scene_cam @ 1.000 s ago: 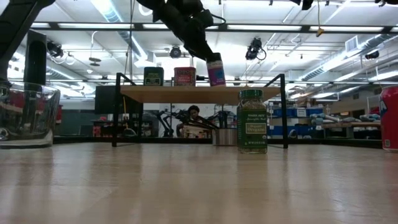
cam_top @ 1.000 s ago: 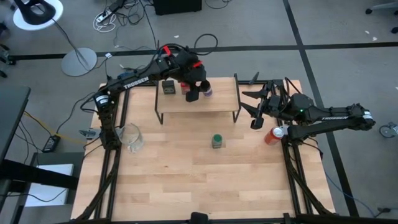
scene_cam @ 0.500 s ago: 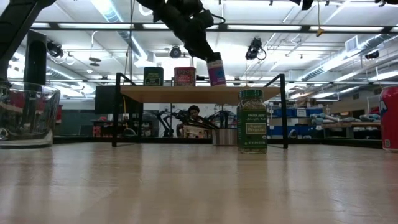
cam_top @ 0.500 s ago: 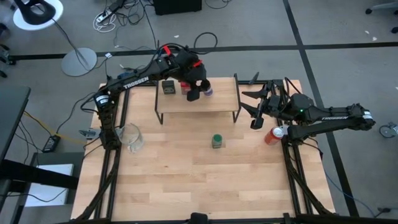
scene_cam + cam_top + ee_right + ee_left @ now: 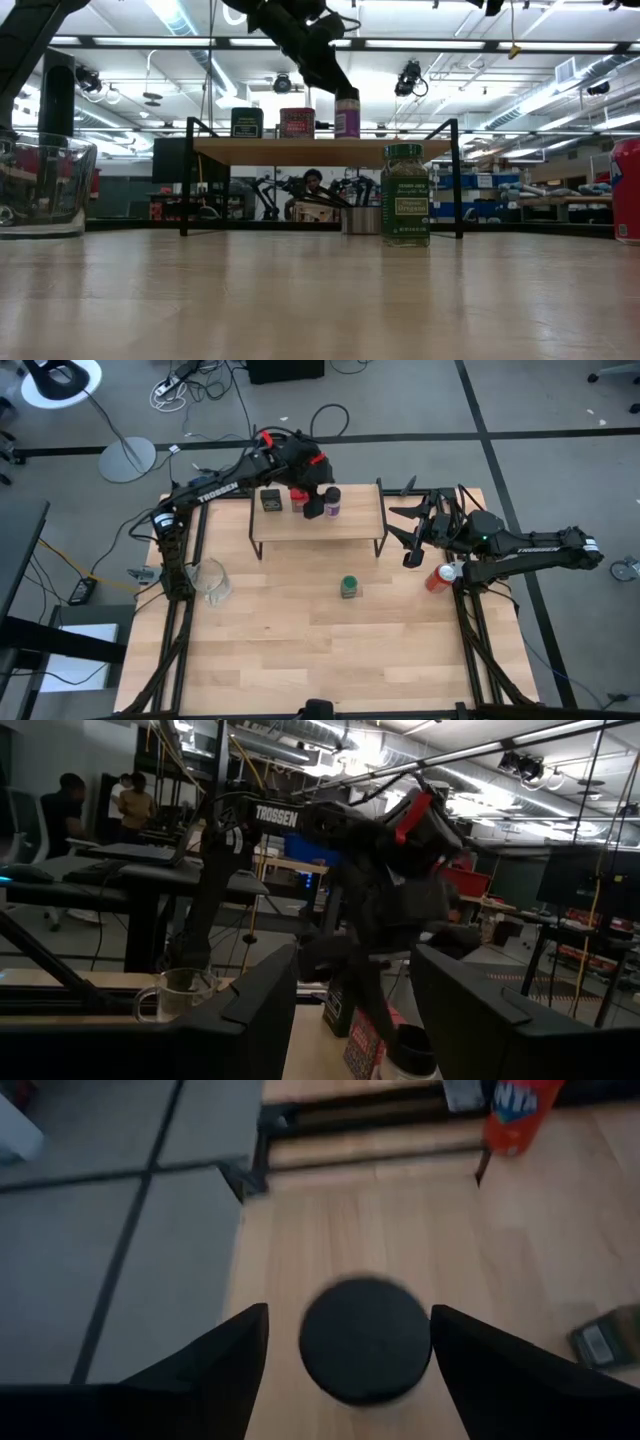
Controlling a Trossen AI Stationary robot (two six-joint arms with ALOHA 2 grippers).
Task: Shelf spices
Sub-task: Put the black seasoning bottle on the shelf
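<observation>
My left gripper hangs open over the shelf, pointing down. Its fingers stand on either side of the dark lid of the purple-labelled jar. The jar stands upright on the plank, next to the red tin and the dark tin. The green jar stands on the table in front of the shelf. My right gripper waits open at the table's right side. My left gripper has its fingers beside the jar's lid, coming from above. A clear gap shows at one finger. The other finger stands right at the lid's rim, and I cannot tell whether it touches.
A clear glass cup stands near the table's left edge. A red drink can stands by the right arm. Bare tabletop lies on the near side of the green jar. People sit in the room behind the table.
The purple-labelled jar was tilted under my left gripper. It now stands upright on the shelf plank, at about the same spot beside the red tin. My right arm has kept still.
</observation>
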